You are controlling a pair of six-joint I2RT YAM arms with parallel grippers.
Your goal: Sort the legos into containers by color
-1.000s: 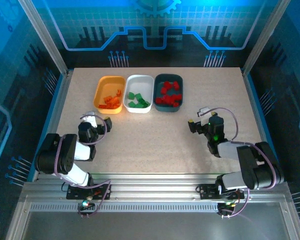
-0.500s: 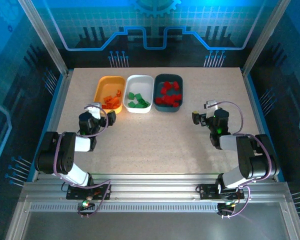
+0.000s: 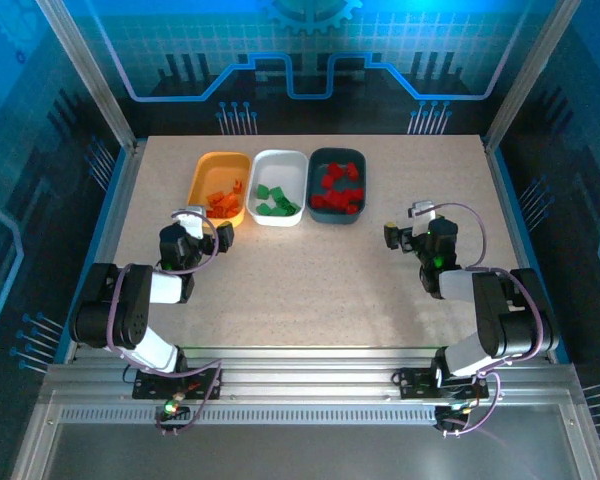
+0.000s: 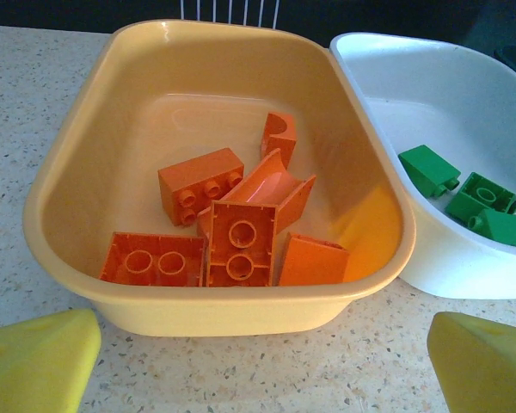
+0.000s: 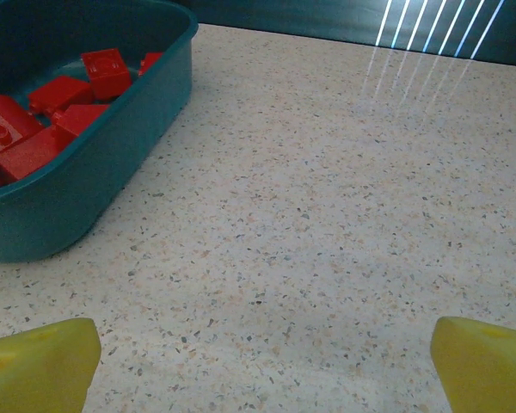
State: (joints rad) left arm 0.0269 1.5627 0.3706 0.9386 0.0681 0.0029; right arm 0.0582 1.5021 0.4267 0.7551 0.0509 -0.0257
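Your left tool and right tool gape wide, empty. Orange plastic bricks lie in the orange-yellow tray, green bricks in the white tray, red bricks in the teal tray; scan the counter for strays.

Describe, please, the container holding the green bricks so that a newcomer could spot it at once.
On the speckled table, look towards the far edge, where three trays sit side by side. The white tray is the middle one, flanked by the orange-yellow tray and the dark teal tray. It alone is white and holds green bricks.
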